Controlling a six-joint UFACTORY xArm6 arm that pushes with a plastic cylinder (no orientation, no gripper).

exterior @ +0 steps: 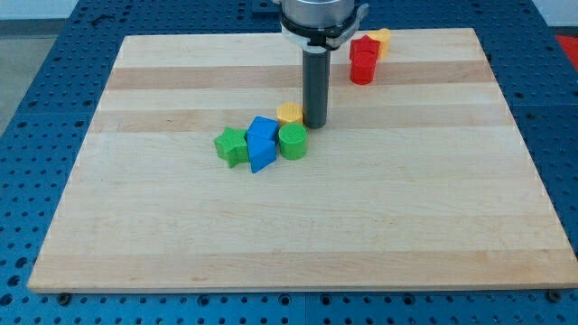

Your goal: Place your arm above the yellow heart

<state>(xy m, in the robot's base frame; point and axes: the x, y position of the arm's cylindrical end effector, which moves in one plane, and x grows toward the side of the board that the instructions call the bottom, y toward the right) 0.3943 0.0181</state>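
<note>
Board: a pale wooden board lies on a blue table with rows of holes; the blocks and the rod stand on the board.
Arm: the grey arm end comes in at the view's top, and a straight dark rod hangs down from it.
Tip: the tip sits at the board's surface, just to the view's right of the yellow hexagon and just above the green round block in the view.
Claw: the arm carries none, only the rod, so there is nothing to be apart or together.
Yellow hexagon: the yellow hexagon lies near the board's middle, toward the view's top; the rod is right beside it, and whether the two touch cannot be told.
Cluster: below the hexagon in the view, a green star-like block, two blue blocks and a green round block stand in a row, touching or nearly so.
Far blocks: near the board's top edge, to the view's right of the rod, two red blocks stand with the yellow heart partly hidden behind them; all are well apart from the cluster.
</note>
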